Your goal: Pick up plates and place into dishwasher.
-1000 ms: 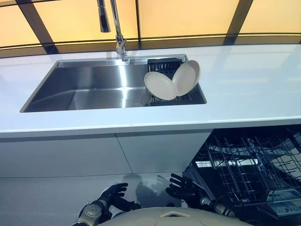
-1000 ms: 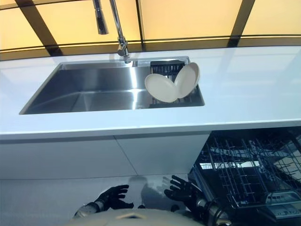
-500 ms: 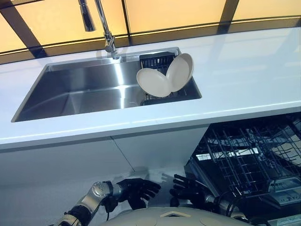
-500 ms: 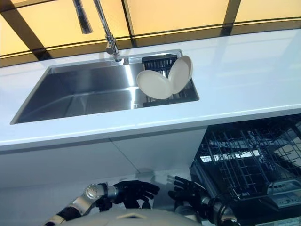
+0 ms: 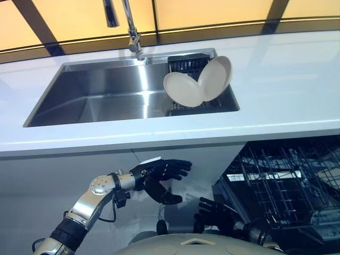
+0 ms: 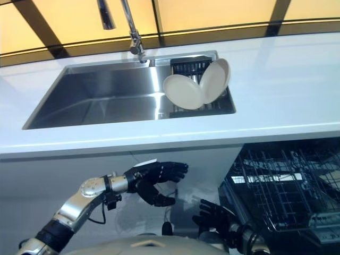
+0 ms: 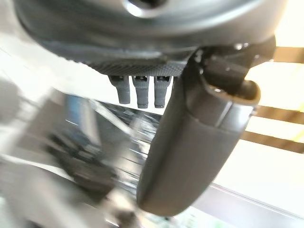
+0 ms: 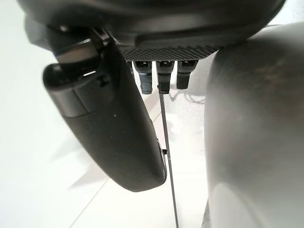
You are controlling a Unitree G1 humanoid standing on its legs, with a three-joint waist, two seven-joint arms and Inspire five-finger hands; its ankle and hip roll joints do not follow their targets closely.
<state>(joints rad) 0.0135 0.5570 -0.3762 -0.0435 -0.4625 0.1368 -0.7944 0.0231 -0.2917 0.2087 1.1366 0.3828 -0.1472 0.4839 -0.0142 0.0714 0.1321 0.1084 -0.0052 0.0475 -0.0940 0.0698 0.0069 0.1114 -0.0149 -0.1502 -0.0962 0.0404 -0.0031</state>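
Two plates [image 5: 197, 85] lean together on the rack [image 5: 187, 62] in the sink [image 5: 95, 101]. Left hand [image 5: 158, 174] hovers below the counter [image 5: 287, 90], fingers spread, empty. Right hand [image 5: 215, 212] hangs low by the dishwasher [image 5: 287, 180], fingers relaxed.

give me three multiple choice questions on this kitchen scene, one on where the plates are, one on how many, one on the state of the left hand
1. Where are the plates?
A. in the dishwasher rack
B. in the dark rack at the sink's right end
C. flat on the countertop

2. How many plates show?
A. two
B. four
C. one

3. What state is the left hand in?
A. shut on a plate
B. open, holding nothing
C. pressed on the faucet

Answers: 1 B, the plates lean on edge in the dark rack inside the sink. 2 A, two cream discs overlap there. 3 B, the left hand has spread fingers in front of the cabinet below the countertop.
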